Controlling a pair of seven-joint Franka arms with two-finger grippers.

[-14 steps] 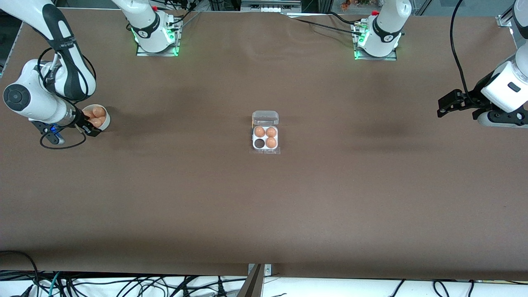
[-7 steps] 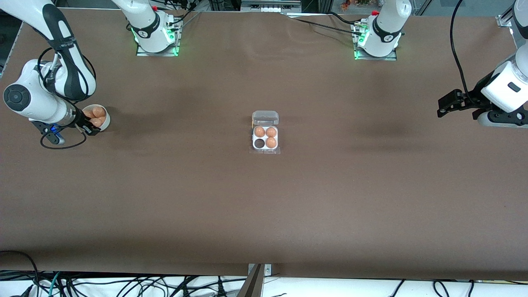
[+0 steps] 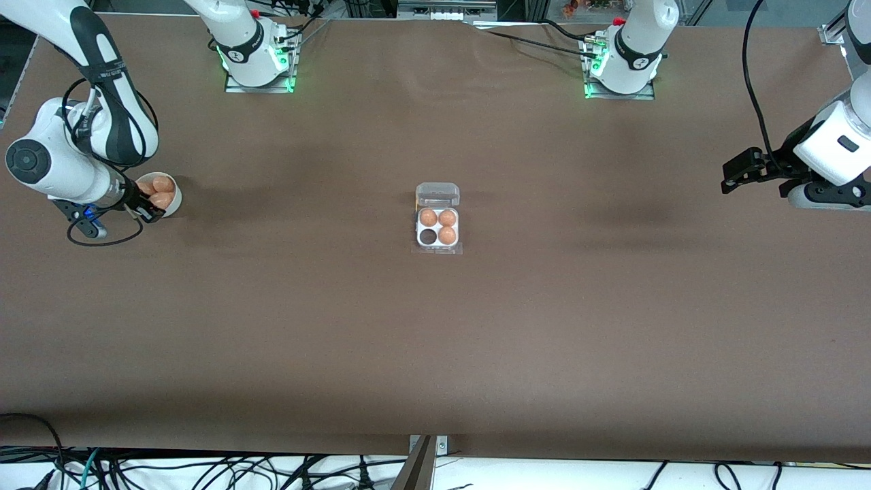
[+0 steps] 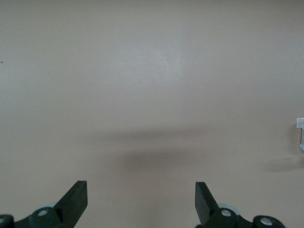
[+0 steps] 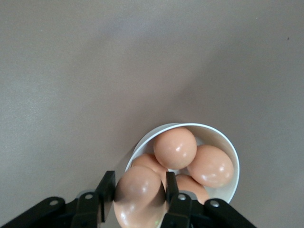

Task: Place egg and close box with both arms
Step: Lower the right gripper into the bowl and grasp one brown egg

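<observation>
Right wrist view shows us our right end effector (image 5: 138,199) clamped on the egg (image 5: 139,195) at the bowl (image 5: 227,147); next we lift it toward the box (image 3: 437,226), well apart, while the left end effector (image 4: 141,199) waits wide over bare table (image 3: 435,354).

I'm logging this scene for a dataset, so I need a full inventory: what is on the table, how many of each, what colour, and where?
table: one, brown, under everything.
box: one, white four-cell tray with clear lid open, mid-table.
eggs in the box: three, orange-tan; the cell nearest the front camera toward the right arm's end is empty.
bowl: one, white, round, at the right arm's end of the table.
loose eggs in the bowl: at least three, orange-tan.
egg: one, orange-tan, between the right gripper's fingers at the bowl.
right gripper: black, shut on the egg, over the bowl's rim.
left gripper: black, open, waiting over bare table at the left arm's end.
</observation>
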